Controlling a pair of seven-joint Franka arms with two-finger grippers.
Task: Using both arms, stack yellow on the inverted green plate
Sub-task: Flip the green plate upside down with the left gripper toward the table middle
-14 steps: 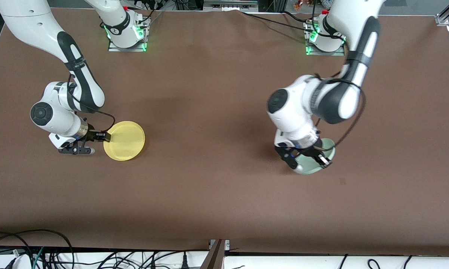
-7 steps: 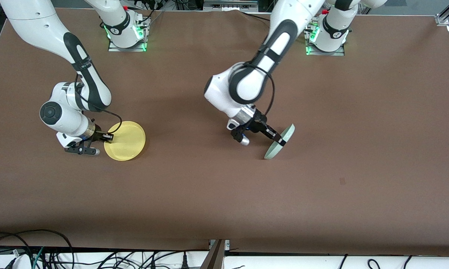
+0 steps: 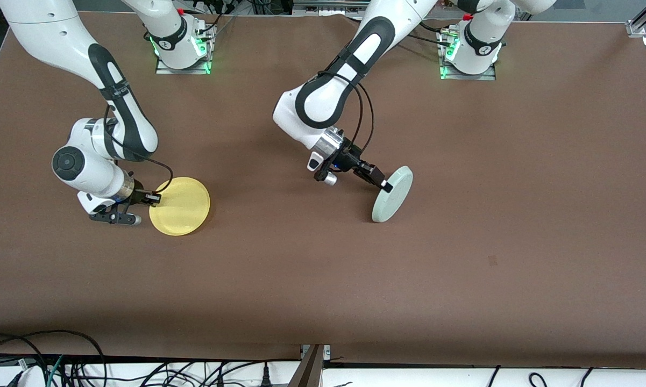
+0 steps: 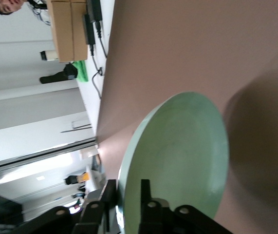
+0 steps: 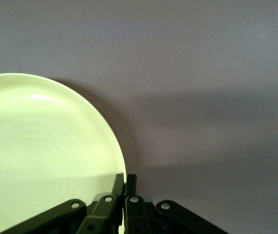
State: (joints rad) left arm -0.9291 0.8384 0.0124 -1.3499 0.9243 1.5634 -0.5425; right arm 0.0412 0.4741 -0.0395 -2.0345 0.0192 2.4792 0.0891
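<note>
The yellow plate lies flat on the brown table toward the right arm's end. My right gripper is shut on its rim at table height. The right wrist view shows the plate with the gripper pinching its edge. The pale green plate is tilted steeply on edge near the table's middle. My left gripper is opening at its upper rim. In the left wrist view the green plate fills the centre, with the gripper opening across its rim. I cannot tell whether its lower edge touches the table.
The two arm bases stand along the table's edge farthest from the front camera. Cables lie below the table's near edge. A bare brown table surface lies between the two plates and nearer the camera.
My left arm swung from its own end toward the table's middle, carrying the green plate and tipping it from flat to steeply on edge. My right gripper stayed on the yellow plate.
</note>
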